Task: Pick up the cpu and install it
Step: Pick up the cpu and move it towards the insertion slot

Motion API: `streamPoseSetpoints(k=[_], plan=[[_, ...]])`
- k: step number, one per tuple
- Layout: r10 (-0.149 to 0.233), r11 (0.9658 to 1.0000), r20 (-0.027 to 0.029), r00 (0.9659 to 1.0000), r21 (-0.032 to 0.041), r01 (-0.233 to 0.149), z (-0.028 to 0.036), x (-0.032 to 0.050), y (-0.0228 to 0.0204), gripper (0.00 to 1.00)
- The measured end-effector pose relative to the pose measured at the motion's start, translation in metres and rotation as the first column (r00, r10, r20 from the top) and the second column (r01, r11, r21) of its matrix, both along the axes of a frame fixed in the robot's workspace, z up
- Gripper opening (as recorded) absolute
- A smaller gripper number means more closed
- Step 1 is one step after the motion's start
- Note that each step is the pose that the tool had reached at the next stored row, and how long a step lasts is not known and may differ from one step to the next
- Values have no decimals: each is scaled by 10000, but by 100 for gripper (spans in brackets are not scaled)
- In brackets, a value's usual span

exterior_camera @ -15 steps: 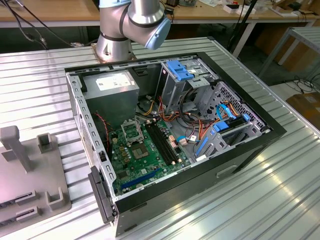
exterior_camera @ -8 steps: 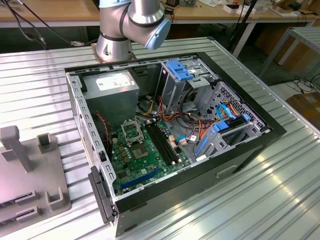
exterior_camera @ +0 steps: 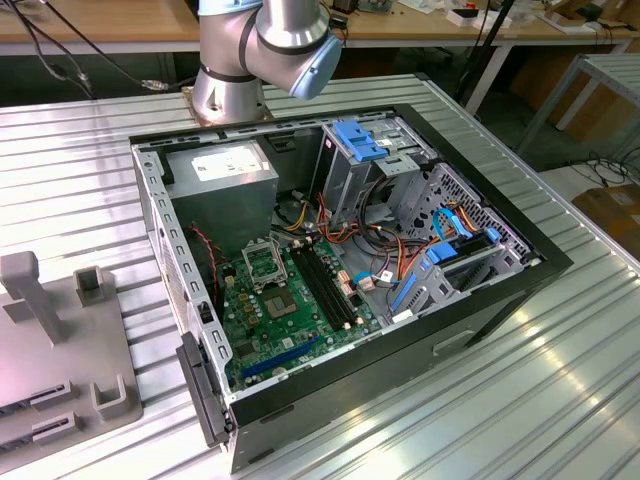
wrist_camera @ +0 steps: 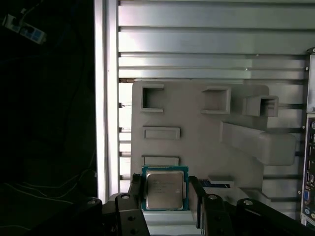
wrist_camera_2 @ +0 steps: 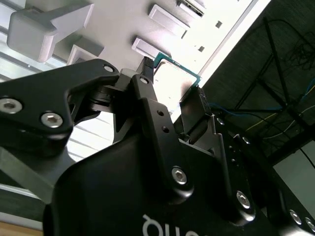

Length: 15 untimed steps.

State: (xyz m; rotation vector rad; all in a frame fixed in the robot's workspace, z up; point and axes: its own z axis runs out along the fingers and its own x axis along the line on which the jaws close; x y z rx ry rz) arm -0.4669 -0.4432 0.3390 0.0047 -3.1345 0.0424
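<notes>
Ribbed aluminium surface (exterior_camera: 560,400) here, workbenches and cables in the background, and sitting square in the middle of it is an open computer case (exterior_camera: 400,370), side panel off, insides on show. Down in there we have the green motherboard (exterior_camera: 290,320), the long black memory slots (exterior_camera: 325,285), the grey power-supply box (exterior_camera: 225,185) tucked in a far corner, and the processor socket (exterior_camera: 262,265) with its silver frame just beside that box. The arm (exterior_camera: 270,40) rises from its base behind the case. Over on the exterior view's left lies a grey fixture tray (exterior_camera: 60,350) with raised blocks and shallow pockets, well apart from the socket. And here is the action: in both wrist views the claw (wrist_camera: 166,184) has its black fingers (wrist_camera: 136,189) pressed against two opposite edges of the cpu (wrist_camera: 165,191), clamped on it, metal lid facing the first wrist camera, green border showing all round. The chip sits flat and level between those fingers, over the tray (wrist_camera: 197,147), close to the tray's edge and near the rim of the surface. The second wrist view looks down past the claw (wrist_camera_2: 172,81) and catches the cpu (wrist_camera_2: 174,73) pinched at the fingertips, the pale tray (wrist_camera_2: 118,24) behind it. The chip hangs clear of the tray.
</notes>
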Motion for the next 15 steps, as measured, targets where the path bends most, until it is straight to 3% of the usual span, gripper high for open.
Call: streamPoseSetpoints(k=[11,15], plan=[[1,10000,-6,10000,0,-1,8,5,0,47],[2,10000,-5,10000,0,-2,8,44,0,47]])
